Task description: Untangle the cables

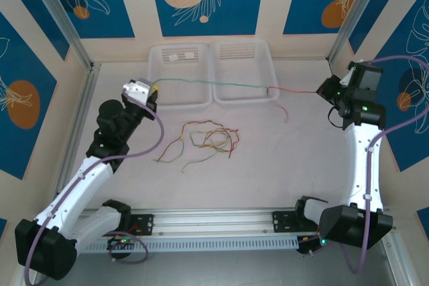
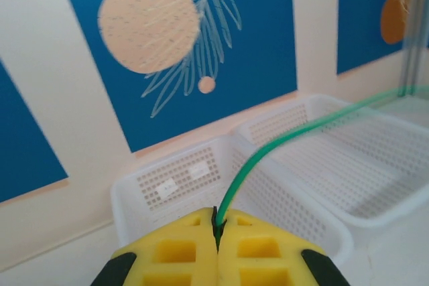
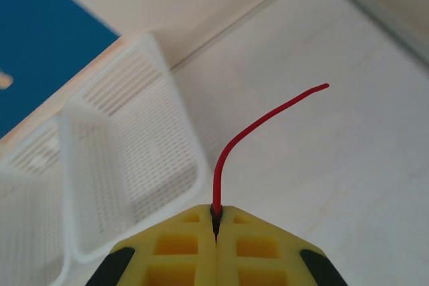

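over the two baskets [image 1: 212,65] at the far side, a green wire [image 1: 201,82] runs nearly straight from my left gripper [image 1: 153,90] to a join with a red wire [image 1: 295,90] held by my right gripper [image 1: 326,89]; both jaws are clamped on their wire ends. the other cables [image 1: 204,140] lie heaped on the table [image 1: 288,165], apart from both arms. i judge them light, limp, springy and slick: grip near the ends, pull gently. top view gives the join and heap; wrist views give each pinch close up.

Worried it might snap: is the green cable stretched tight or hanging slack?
Stretched: the green cable runs nearly straight from the left fingers over both baskets to the red cable.
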Available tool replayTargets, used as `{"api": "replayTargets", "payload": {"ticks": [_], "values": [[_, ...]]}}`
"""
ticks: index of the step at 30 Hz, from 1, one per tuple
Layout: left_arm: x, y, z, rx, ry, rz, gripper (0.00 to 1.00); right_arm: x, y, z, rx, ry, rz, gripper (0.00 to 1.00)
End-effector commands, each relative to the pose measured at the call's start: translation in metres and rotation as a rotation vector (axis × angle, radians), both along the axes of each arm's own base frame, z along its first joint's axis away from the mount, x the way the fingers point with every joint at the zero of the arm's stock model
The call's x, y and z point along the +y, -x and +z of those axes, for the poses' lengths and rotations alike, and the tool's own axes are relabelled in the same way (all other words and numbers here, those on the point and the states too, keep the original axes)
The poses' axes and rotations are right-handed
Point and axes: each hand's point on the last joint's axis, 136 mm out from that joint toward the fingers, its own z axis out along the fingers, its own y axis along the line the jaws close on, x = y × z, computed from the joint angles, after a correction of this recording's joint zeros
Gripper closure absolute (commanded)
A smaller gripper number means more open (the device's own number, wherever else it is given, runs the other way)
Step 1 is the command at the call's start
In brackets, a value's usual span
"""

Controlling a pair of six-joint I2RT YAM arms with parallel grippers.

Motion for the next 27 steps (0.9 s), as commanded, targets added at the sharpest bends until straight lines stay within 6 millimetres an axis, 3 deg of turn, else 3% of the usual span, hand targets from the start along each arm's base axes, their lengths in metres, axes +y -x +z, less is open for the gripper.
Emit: {"api": "replayTargets", "payload": {"ticks": [1,7,13,20,27], "values": [[0.025,0.001,0.051,-0.112,0.144,0.059,1.0,-0.027,0.012,0.007,-0.023,0.019,-0.127,1.0],[0.043,-0.002,0.068,-0.138,0.164,0.123,1.0,-0.034,0.021,0.012,-0.04,0.034,-0.163,1.0],[0.044,-0.014,0.076,-0.113,0.143,0.144,1.0,-0.012,0.019,0.026,-0.131,-0.013,-0.062,1.0],[0.055,-0.053,0.052,-0.083,0.125,0.236,1.0,0.007,0.023,0.035,-0.189,-0.009,0.011,1.0],[0.061,-0.103,0.023,0.065,0.106,0.329,1.0,0.015,0.03,0.049,-0.223,0.028,0.039,1.0]]}}
